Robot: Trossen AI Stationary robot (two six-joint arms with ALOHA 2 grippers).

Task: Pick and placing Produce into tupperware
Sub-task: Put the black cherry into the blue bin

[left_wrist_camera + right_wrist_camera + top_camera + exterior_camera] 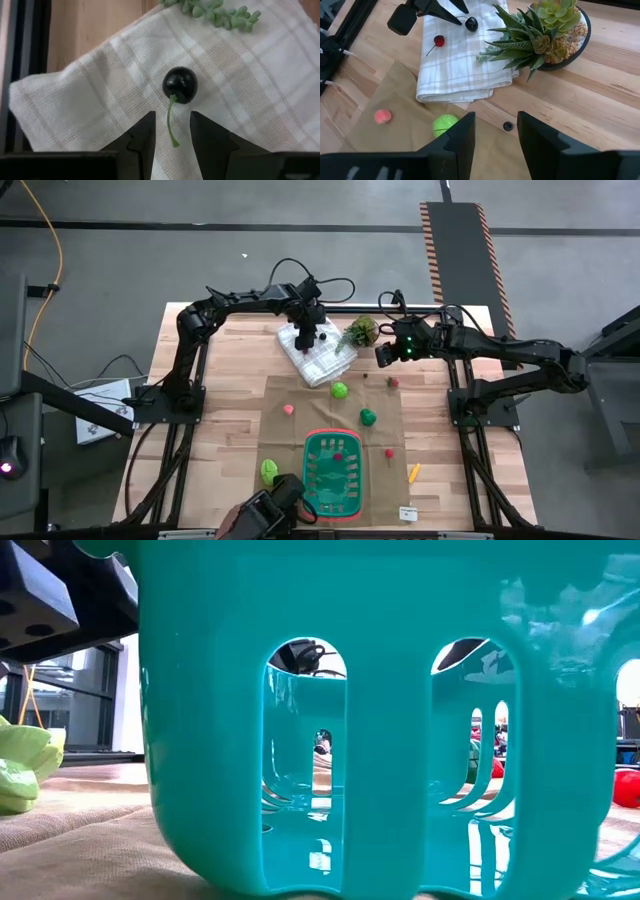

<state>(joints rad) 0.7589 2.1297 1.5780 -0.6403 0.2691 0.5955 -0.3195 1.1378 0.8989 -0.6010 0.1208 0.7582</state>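
My left gripper [171,131] is open, low over the folded white cloth [315,352] at the table's far side. Its fingers stand on either side of the green stem [170,120] of a dark cherry [180,85] that lies on the cloth, without touching it. A red cherry [439,40] lies on the cloth close by. My right gripper [494,134] is open and empty, hanging beside the potted plant [360,332]. The green basket [333,475] stands on the brown mat near the table's near edge. Green pieces [339,390] [368,416], a pink one [289,409] and a red one [389,452] lie on the mat.
A yellow-green piece [269,471] lies left of the basket and an orange piece [413,472] to its right. A tiny red piece [393,381] and a small dark bit [507,126] lie near my right gripper. In the low view the basket wall [380,690] fills the picture.
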